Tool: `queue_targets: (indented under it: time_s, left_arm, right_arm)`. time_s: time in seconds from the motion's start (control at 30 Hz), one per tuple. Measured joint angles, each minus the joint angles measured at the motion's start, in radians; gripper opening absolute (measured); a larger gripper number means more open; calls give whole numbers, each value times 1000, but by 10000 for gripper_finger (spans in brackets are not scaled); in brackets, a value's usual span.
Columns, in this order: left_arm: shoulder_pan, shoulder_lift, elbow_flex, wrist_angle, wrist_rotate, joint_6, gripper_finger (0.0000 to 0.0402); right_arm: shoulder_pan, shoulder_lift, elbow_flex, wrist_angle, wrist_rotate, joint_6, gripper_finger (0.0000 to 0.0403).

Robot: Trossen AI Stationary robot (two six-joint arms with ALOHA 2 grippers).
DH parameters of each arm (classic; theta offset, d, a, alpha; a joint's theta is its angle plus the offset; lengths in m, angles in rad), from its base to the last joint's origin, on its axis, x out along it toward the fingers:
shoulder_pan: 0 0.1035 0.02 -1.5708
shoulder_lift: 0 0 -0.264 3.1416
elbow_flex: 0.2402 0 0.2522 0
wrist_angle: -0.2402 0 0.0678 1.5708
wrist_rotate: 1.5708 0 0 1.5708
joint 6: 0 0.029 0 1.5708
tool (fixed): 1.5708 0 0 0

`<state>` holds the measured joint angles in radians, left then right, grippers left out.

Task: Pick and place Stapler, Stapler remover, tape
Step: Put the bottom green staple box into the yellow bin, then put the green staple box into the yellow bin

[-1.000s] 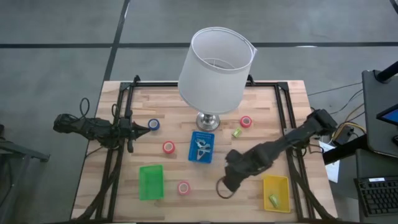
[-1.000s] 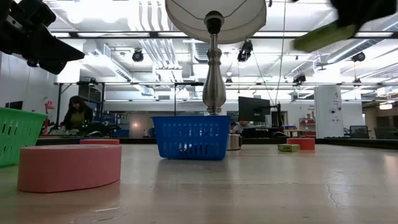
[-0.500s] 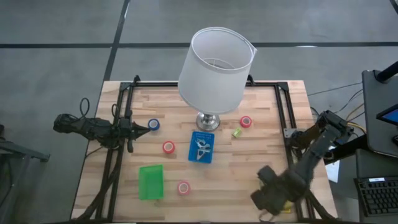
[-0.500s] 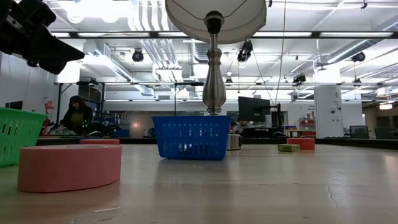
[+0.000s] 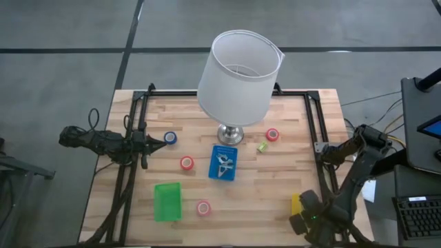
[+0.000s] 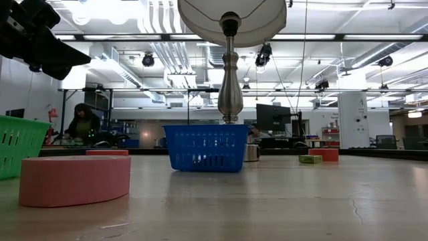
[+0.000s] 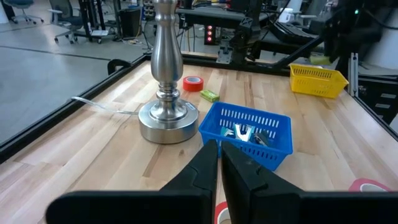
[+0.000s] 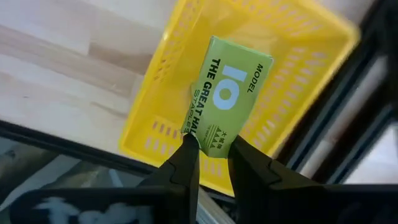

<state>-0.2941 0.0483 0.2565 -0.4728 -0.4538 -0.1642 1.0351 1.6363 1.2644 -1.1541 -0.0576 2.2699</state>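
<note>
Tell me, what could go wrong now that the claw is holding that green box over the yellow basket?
The right claw pinches only one end of the green staples box, so the box might slip or tilt early. It hangs over about the middle of the yellow basket, but it could still catch the rim and tumble out. The basket also sits at the table edge, where a bump might shove it off.

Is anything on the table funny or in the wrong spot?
Nothing looks spilled or broken. One small green box lies loose beside the lamp base, outside any bin. The right gripper holds a matching green box above the yellow bin.
</note>
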Motion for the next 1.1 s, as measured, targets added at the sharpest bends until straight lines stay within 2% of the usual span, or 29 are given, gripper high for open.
queue_targets:
  time_s: [0.23,0.4,0.63,0.93,1.1]
  left_arm:
    - [0,0,0,0,0,0,23]
    - [0,0,0,0,0,0,23]
    - [0,0,0,0,0,0,23]
    - [0,0,0,0,0,0,23]
    - [0,0,0,0,0,0,23]
  right_arm:
    - [-1,-3,-160,238,-10,-1,68]
    - [-6,-3,-250,366,-123,8,69]
    - [-6,-9,-265,376,-126,32,96]
    - [-10,-14,-239,371,-147,32,162]
    - [-12,-54,-155,302,-51,29,186]
